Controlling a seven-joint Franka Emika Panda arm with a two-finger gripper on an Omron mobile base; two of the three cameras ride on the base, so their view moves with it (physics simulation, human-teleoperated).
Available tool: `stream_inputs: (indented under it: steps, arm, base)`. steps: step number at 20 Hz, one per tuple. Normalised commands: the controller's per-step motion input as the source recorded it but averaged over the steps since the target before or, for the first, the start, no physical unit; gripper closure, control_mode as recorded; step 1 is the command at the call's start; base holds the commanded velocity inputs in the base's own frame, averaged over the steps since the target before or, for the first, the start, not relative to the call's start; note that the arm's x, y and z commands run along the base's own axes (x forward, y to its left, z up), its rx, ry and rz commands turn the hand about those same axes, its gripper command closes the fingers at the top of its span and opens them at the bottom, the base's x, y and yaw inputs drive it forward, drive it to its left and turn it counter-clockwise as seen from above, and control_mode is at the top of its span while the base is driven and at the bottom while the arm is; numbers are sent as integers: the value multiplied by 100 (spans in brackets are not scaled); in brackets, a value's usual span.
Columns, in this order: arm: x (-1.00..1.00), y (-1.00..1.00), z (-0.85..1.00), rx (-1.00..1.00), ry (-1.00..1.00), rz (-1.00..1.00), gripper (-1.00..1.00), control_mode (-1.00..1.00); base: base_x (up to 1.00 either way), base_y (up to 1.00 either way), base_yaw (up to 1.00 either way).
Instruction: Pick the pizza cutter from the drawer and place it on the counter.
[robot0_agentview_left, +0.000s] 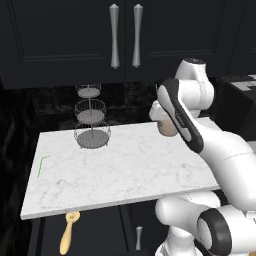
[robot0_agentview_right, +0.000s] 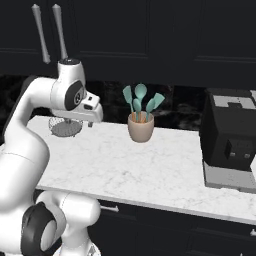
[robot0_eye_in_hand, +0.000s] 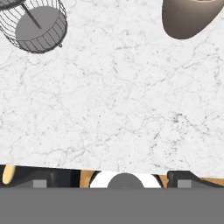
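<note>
Pizza cutter (robot0_agentview_left: 69, 233) is seen lying in the open drawer (robot0_agentview_left: 90, 235) below the counter (robot0_agentview_left: 125, 165) front edge, handle toward the camera, wheel end tucked just under the slab; untouched. Gripper (robot0_eye_in_hand: 112, 181) is held high over the marble, jaws spread wide, nothing between them, presumably staged before a descent to the drawer. On the white veined slab: wire tiered basket (robot0_agentview_left: 92, 131), beige utensil cup (robot0_agentview_right: 140, 127), thin green stick (robot0_agentview_left: 43, 162), black appliance (robot0_agentview_right: 230, 145). Black cabinets (robot0_agentview_left: 60, 40) behind.
</note>
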Motion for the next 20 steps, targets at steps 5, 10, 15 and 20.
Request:
stream_inputs:
  steps: [5,10,15,20]
  arm:
    - [-28,100,-45,-4,0,0,-100,-100]
    - [-41,100,-55,0,0,0,-100,-100]
    - [-43,100,-40,1,7,0,-100,-100]
    - [-48,54,-38,3,24,1,-100,-100]
  base:
    - [0,0,0]
    - [0,0,0]
    - [0,0,0]
    - [0,0,0]
